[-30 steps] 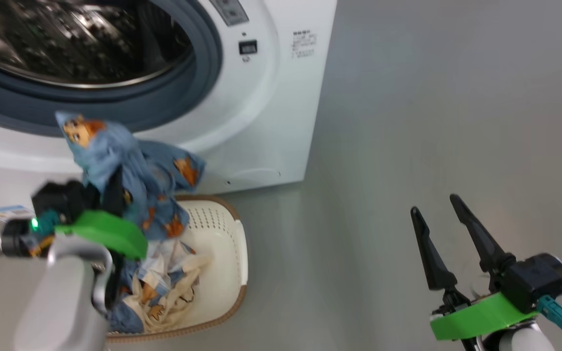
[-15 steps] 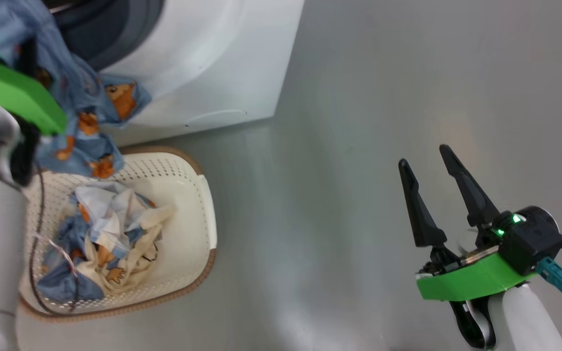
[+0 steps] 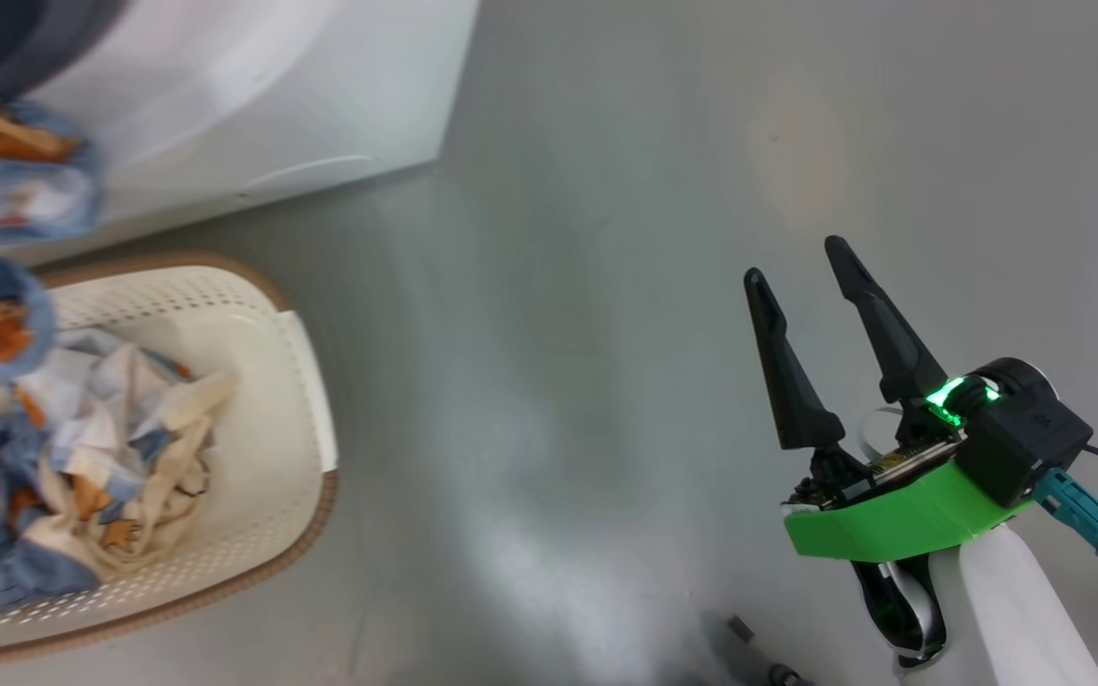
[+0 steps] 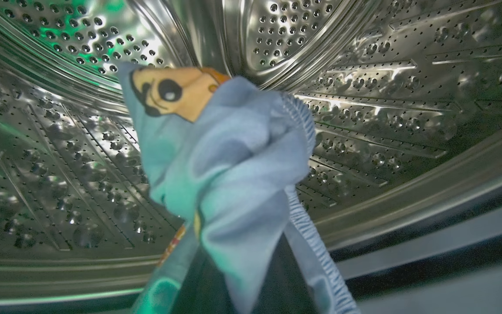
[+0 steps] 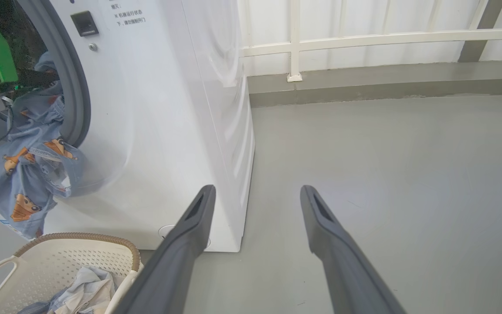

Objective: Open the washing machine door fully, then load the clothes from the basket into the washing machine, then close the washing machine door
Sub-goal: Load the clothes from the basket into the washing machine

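In the left wrist view my left gripper is shut on a blue cloth point(image 4: 233, 152) with orange-brown cartoon figures. The cloth hides the fingers and is held up inside the steel drum point(image 4: 408, 109) of the washing machine point(image 5: 168, 109). In the right wrist view the rest of that cloth point(image 5: 28, 174) hangs out over the grey gasket point(image 5: 79, 96), above the basket point(image 5: 72, 257). More clothes point(image 3: 101, 457) lie in the cream basket point(image 3: 296, 381) on the floor. My right gripper point(image 3: 794, 259) stands open and holds nothing, well to the right over bare floor. The washing machine door is out of view.
Grey floor point(image 3: 606, 191) stretches between the machine's right front corner and my right arm. A white railing point(image 5: 364, 39) and a low grey kerb point(image 5: 386, 85) run behind the machine. A small dark object point(image 3: 740, 626) lies on the floor near the bottom edge.
The head camera has swung down and to the right. My left arm has carried the blue cloth from above the basket into the drum opening. The right gripper stays open.
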Robot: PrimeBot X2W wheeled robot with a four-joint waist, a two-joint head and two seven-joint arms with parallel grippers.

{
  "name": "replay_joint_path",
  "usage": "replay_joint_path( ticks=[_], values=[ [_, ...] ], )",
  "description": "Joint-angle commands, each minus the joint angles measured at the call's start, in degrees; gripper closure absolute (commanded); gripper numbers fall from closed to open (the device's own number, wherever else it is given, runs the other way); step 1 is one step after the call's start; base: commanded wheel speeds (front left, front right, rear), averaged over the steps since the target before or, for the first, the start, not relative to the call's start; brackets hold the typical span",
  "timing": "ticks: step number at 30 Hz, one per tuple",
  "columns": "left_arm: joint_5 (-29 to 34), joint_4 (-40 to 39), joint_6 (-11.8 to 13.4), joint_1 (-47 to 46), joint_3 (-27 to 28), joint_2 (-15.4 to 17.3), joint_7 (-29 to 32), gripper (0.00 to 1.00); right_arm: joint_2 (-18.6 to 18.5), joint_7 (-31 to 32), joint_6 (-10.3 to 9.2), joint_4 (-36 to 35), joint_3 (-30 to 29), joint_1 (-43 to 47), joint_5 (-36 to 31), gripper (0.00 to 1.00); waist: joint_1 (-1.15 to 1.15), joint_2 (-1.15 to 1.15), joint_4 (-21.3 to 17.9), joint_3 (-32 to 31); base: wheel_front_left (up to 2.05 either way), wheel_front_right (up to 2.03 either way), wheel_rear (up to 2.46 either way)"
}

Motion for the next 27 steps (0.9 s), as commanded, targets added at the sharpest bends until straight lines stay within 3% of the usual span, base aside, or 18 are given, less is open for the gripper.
replay_joint_path(
  ticks=[1,5,21,24,27],
  values=[
    [0.37,-2.17,0.31,-2.58,1.12,4.15,-0.27,1.00,0.27,-0.67,0.09,-1.50,1.68,0.06,0.42,0.00,0.00,0.00,-2.61,2.40,0.00,0.00,0.00],
    [1.60,-4.08,1.76,-5.38,1.53,6.19,-2.78,1.00,0.34,-0.67,0.09,-1.54,2.32,-0.68,0.97,0.00,0.00,0.00,-3.80,3.52,0.00,0.00,0.00],
    [10.58,-6.10,6.92,-15.68,-0.74,10.45,-25.43,1.00,0.38,-0.67,0.09,-1.59,3.76,-1.62,3.32,0.00,0.00,0.00,-5.64,6.05,0.00,0.00,0.00],
    [10.88,-4.77,7.03,-16.01,-1.26,10.22,-26.38,1.00,0.38,-0.68,0.09,-1.62,3.69,-1.86,3.61,0.00,0.00,0.00,-5.37,6.51,0.00,0.00,0.00],
    [9.70,-1.93,6.06,-14.96,-1.63,9.42,-23.45,1.00,0.39,-0.68,0.09,-1.58,3.61,-2.07,3.76,0.00,0.00,0.00,-4.95,6.80,0.00,0.00,0.00]
  ],
)
